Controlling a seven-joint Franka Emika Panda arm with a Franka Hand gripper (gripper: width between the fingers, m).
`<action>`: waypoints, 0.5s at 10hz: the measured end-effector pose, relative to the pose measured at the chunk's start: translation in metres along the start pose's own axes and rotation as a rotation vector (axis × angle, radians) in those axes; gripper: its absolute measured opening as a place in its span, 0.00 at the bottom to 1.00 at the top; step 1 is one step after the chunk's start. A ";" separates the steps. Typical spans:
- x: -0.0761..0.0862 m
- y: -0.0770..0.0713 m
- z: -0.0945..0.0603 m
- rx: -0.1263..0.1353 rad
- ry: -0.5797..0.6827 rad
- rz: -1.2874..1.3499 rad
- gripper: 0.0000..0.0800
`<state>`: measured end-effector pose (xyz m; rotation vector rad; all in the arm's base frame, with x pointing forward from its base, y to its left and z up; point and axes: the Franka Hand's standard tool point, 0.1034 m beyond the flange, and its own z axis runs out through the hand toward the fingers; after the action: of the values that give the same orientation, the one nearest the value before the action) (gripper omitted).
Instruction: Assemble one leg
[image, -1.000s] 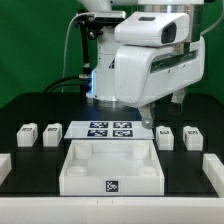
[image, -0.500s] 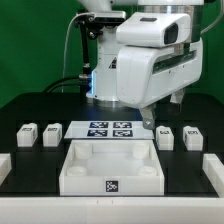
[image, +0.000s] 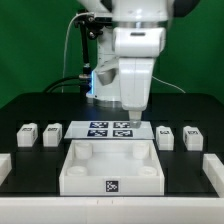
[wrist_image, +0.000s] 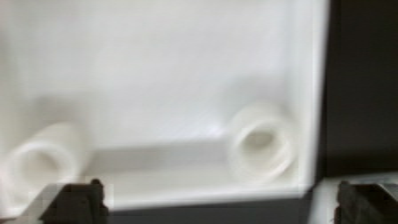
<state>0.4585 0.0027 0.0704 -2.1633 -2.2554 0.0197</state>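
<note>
Tray (image: 72, 172) beneath hand (image: 133, 121), legs (image: 165, 137) on either side

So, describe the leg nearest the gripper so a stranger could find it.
Find the big white tray, then the marker board behind it. On the exterior view's right of that board stand two small tagged blocks. The leg is the one next to the board, not the outer one.
</note>
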 end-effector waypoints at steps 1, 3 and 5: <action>-0.010 -0.015 0.016 0.005 0.008 -0.080 0.81; -0.020 -0.023 0.043 0.031 0.025 -0.088 0.81; -0.021 -0.021 0.057 0.050 0.033 -0.072 0.81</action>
<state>0.4372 -0.0191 0.0135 -2.0413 -2.2880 0.0381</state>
